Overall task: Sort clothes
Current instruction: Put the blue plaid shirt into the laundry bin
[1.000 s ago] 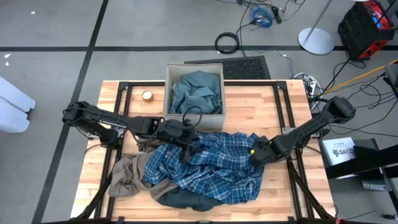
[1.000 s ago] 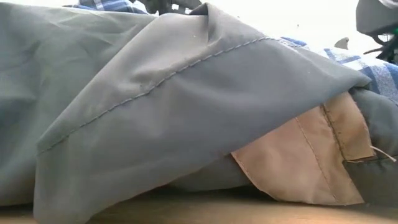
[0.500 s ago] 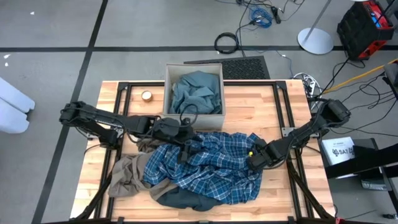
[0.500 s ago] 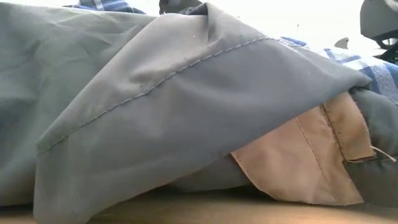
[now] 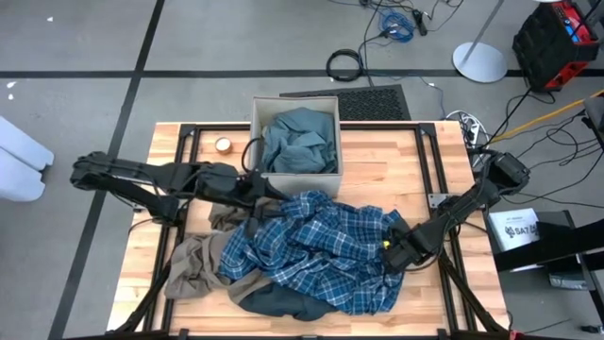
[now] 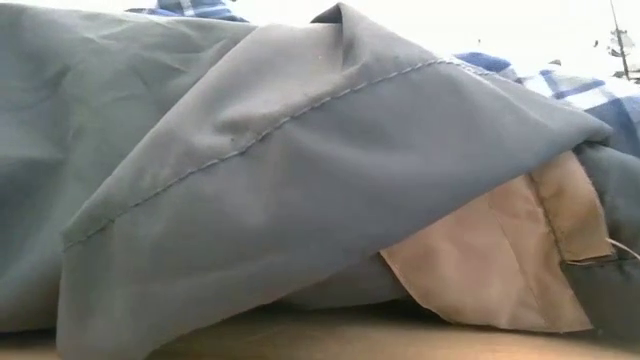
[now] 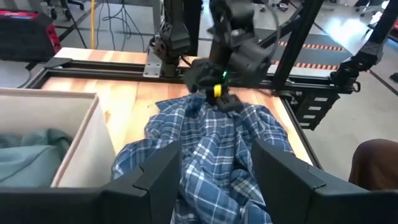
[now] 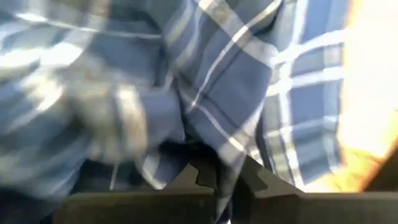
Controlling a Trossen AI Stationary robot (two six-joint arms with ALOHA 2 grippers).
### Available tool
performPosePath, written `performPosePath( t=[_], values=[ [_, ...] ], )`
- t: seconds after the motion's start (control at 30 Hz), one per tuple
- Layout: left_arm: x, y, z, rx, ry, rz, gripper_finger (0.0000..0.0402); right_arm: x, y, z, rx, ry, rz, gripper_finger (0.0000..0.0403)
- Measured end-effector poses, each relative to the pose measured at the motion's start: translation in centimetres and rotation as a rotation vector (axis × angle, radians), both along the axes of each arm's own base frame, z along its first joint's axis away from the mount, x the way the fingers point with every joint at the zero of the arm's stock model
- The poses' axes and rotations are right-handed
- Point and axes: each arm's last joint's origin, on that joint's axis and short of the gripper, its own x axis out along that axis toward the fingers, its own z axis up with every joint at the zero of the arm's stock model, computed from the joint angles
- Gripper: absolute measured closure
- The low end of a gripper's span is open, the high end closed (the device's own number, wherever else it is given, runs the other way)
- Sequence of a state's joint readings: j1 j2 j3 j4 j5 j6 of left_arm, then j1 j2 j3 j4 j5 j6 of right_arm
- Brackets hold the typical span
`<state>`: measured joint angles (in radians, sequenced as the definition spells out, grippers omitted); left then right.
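Observation:
The blue plaid shirt [image 5: 321,250] lies spread over the table's middle, on a tan-brown garment [image 5: 189,269] and a dark slate one [image 5: 274,304]. My left gripper [image 5: 267,210] is at the shirt's left end, raised, with a thick bunch of plaid between its wide-set fingers [image 7: 214,165]. My right gripper [image 5: 394,250] points down at the shirt's right end, shut on it; it also shows in the left wrist view [image 7: 219,99]. A teal-grey shirt [image 5: 300,142] fills the beige box [image 5: 255,142]. In the low view, slate cloth [image 6: 250,180] and tan cloth [image 6: 490,265] fill the picture. My left gripper has a thick bunch of the plaid shirt's left end [image 7: 211,180] between its two fingers, coming nearly level from the table's left. The bunch is raised off the pile; from it the cloth runs as a ridge toward the right gripper. My right gripper pinches a fold of the shirt's right end [image 8: 224,158] between its fingers [image 8: 199,177], from above, pointing down. The cloth bunches up around the fingers; the rest of the shirt lies on the pile.
The beige box stands at the table's far middle. A small tape roll [image 5: 224,144] lies left of it. Black frame rails [image 5: 439,189] run along the table's sides. Bare wood [image 5: 415,161] shows at the far right and far left.
My right gripper has shut on the plaid shirt's right end and gone a little toward the table's near edge. My left gripper has risen and drawn back toward the left edge; the shirt's left and far parts have lifted and gathered into a ridge, while its near part has stayed.

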<state>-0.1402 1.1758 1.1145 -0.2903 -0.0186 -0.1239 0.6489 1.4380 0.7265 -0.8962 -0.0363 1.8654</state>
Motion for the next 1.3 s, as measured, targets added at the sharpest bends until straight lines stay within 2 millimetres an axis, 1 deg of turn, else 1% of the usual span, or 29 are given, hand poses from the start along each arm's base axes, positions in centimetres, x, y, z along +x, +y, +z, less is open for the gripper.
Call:
performPosePath(
  t=[0.13, 0.33, 0.4, 0.47, 0.57, 0.63, 0.73, 0.9, 1.03, 1.13, 1.2, 1.3],
  values=[
    [-0.3, -0.2, 0.1, 0.001, 0.002, -0.006, 0.0198, 0.4, 0.7, 3.7, -0.047, 0.022, -0.001, 0.0401],
    [-0.3, -0.7, 0.1, 0.002, 0.005, -0.027, 0.0198, 1.0, 1.3, 10.8, -0.138, -0.014, 0.007, 0.0402],
    [-0.4, -0.9, 0.1, 0.008, 0.004, -0.04, 0.0198, 1.3, 1.3, 12.9, -0.16, -0.075, 0.016, 0.0402],
    [-0.4, -1.2, 0.1, 0.007, 0.004, -0.057, 0.0198, 1.9, 1.4, 14.6, -0.185, -0.18, 0.046, 0.0402],
    [-0.5, -1.7, 0.0, 0.006, 0.01, -0.08, 0.0198, 3.3, 1.4, 16.2, -0.214, -0.355, 0.089, 0.0403],
    [-0.7, -1.9, -0.1, 0.007, 0.02, -0.094, 0.0198, 4.4, 1.2, 16.5, -0.218, -0.447, 0.12, 0.0403],
    [-1.4, -2.2, -0.1, 0.012, 0.052, -0.11, 0.0198, 6.5, 0.8, 16.3, -0.23, -0.512, 0.178, 0.0403],
    [-3.1, -2.2, -0.5, -0.007, 0.161, -0.108, 0.0198, 11.0, -0.2, 15.2, -0.283, -0.61, 0.304, 0.0403],
    [-3.8, -2.6, -0.6, -0.038, 0.204, -0.113, 0.0198, 15.0, -1.2, 14.6, -0.328, -0.754, 0.424, 0.0403],
    [-4.3, -3.1, -1.4, -0.02, 0.276, -0.138, 0.0198, 17.7, -1.8, 14.2, -0.319, -0.866, 0.517, 0.0403],
    [-4.6, -3.4, -2.4, -0.024, 0.335, -0.142, 0.0198, 19.2, -2.4, 13.4, -0.312, -0.896, 0.556, 0.0403],
    [-4.9, -3.7, -3.8, -0.03, 0.393, -0.141, 0.0198, 20.9, -3.4, 11.3, -0.294, -0.858, 0.583, 0.0403]
  ],
)
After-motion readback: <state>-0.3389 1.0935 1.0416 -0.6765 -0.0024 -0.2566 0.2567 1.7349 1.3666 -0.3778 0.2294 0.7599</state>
